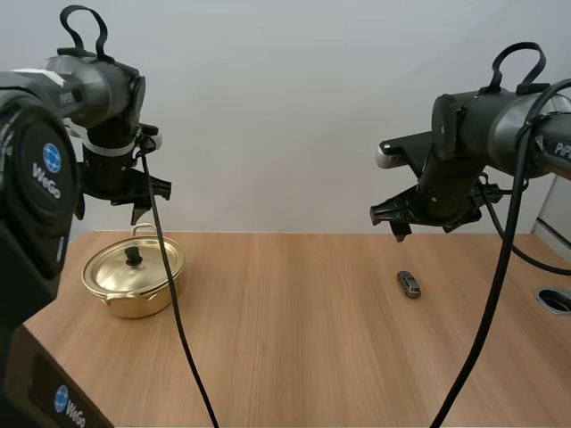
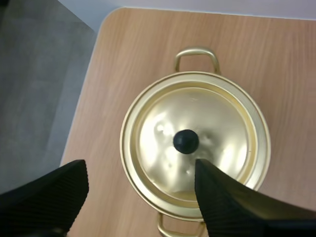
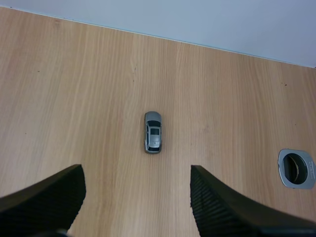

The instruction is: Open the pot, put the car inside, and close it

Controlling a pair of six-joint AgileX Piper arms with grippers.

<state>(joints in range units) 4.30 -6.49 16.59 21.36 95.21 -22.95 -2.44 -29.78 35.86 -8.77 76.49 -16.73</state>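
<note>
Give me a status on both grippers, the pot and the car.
Left gripper open, over lid. Right gripper open, over car on table. Lid on pot, blocking entry.

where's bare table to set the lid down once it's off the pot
The widest bare stretch of table lies between the pot and the car, running to the near edge. It is tight left of the pot, near the table's left edge, and narrower between the car and the round grommet.
</note>
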